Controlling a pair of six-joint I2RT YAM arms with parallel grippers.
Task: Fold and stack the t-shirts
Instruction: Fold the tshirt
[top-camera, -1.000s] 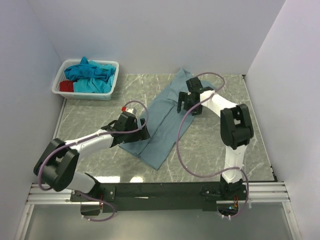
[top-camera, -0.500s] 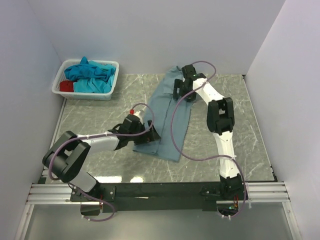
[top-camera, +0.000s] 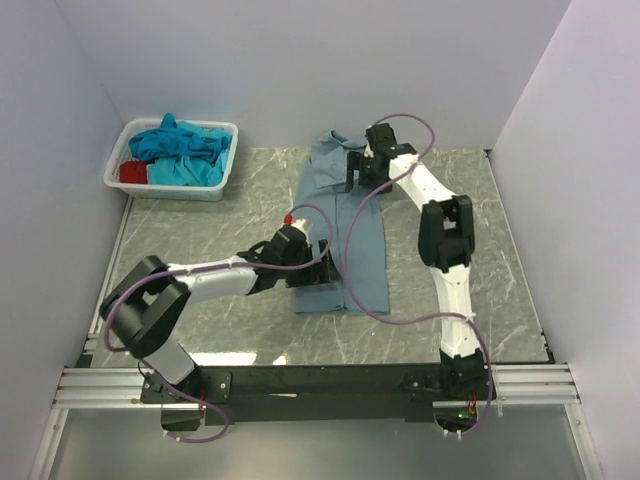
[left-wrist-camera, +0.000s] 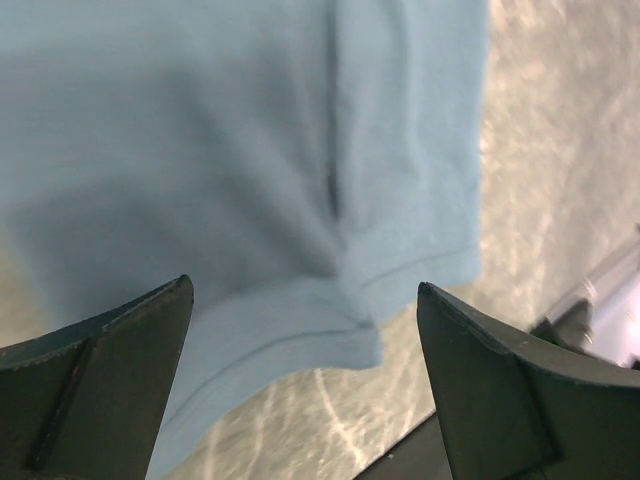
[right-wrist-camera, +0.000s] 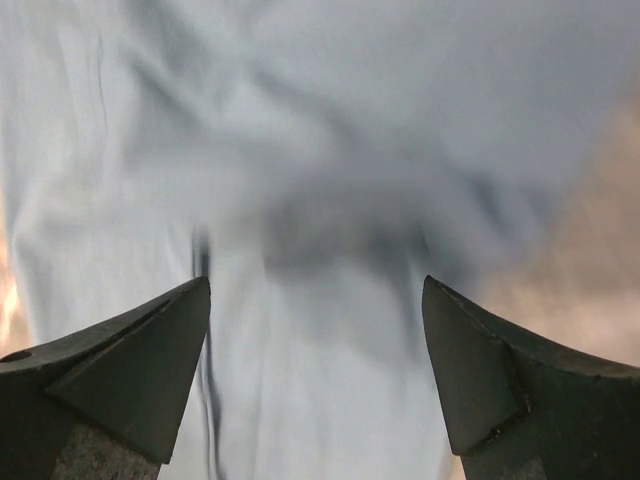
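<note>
The grey-blue t-shirt (top-camera: 362, 250) lies on the table as a long narrow strip running from the back wall toward the front. My left gripper (top-camera: 322, 258) is open and empty at its lower left edge. In the left wrist view the shirt's hem (left-wrist-camera: 300, 330) lies between the spread fingers of that gripper (left-wrist-camera: 302, 290). My right gripper (top-camera: 358, 180) is open over the shirt's upper part, and cloth (right-wrist-camera: 330, 150) fills the right wrist view between its jaws (right-wrist-camera: 315, 285). A turquoise t-shirt (top-camera: 180, 145) and a red one (top-camera: 132, 172) lie crumpled in the basket.
The white plastic basket (top-camera: 226, 160) stands at the back left corner. The right arm's purple cable (top-camera: 345, 262) hangs across the grey-blue shirt. White walls close the table on three sides. Marble tabletop (top-camera: 200, 220) shows left and right of the shirt.
The grey-blue shirt swung from a diagonal lie to nearly straight front-to-back and looks about as wide as before. My left gripper moved right along its lower edge. My right gripper moved back and left.
</note>
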